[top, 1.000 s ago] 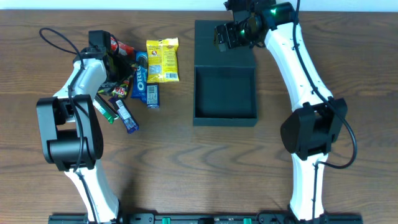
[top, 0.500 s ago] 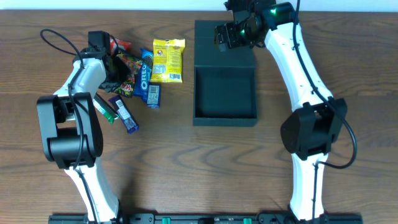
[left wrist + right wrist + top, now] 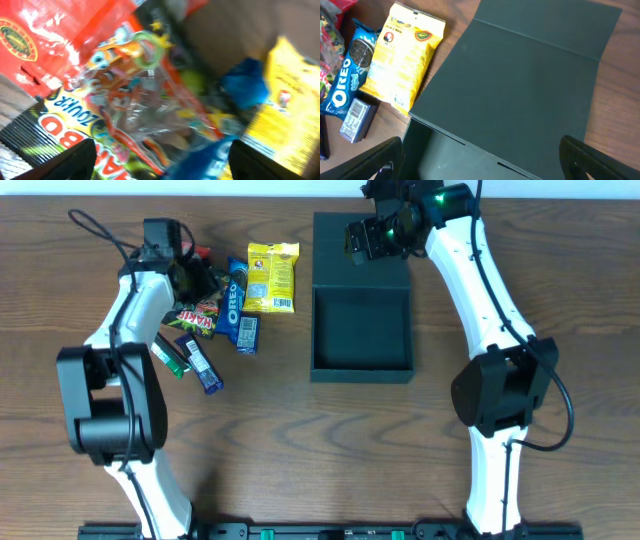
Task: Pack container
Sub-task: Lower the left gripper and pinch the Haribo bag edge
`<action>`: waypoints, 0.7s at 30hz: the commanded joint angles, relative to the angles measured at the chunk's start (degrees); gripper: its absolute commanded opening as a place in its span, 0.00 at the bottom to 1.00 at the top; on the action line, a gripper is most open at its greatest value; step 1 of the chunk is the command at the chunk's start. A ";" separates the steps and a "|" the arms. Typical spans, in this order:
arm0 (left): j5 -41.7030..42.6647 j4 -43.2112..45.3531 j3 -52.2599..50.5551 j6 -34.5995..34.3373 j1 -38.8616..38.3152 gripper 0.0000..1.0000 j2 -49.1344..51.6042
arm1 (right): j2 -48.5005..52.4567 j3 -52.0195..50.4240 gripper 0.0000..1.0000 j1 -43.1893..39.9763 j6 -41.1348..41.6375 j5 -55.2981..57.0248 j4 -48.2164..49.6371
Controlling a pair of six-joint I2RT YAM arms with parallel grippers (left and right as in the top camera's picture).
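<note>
The container (image 3: 362, 365) is a dark teal-black open box at the table's centre, its flap lid (image 3: 360, 265) lying flat behind it. It is empty. My right gripper (image 3: 362, 242) hovers open over the lid; in the right wrist view its fingers (image 3: 485, 167) straddle the hinge edge of the container (image 3: 520, 85). My left gripper (image 3: 192, 278) is open above the snack pile; in the left wrist view its fingers (image 3: 160, 162) spread wide over a clear Haribo gummy bag (image 3: 140, 100), not gripping it.
Left of the box lie a yellow packet (image 3: 270, 277), a blue Oreo pack (image 3: 234, 300), the Haribo bag (image 3: 197, 320), a red packet (image 3: 197, 253), a small blue-grey packet (image 3: 246, 332) and thin bars (image 3: 200, 365).
My left gripper pushed the snack pile to the right, shifting the yellow packet and Oreo pack toward the box, then rose off the Haribo bag. The right arm has not moved.
</note>
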 commanded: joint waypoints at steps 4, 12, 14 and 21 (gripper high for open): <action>3.04 1.46 0.68 -1.86 -0.04 0.98 4.42 | -1.95 0.13 0.99 -0.50 -0.68 -0.04 -0.33; 4.83 2.56 0.68 -3.06 0.02 0.95 8.79 | -1.95 0.13 0.99 -0.50 -0.70 -0.02 -0.63; 4.87 2.56 0.68 -3.04 0.02 0.95 9.40 | -1.95 0.13 0.99 -0.50 -0.68 -0.04 -0.63; 6.14 1.07 0.68 -2.99 0.02 0.95 12.07 | -1.95 0.13 0.99 -0.50 -0.68 -0.04 -0.85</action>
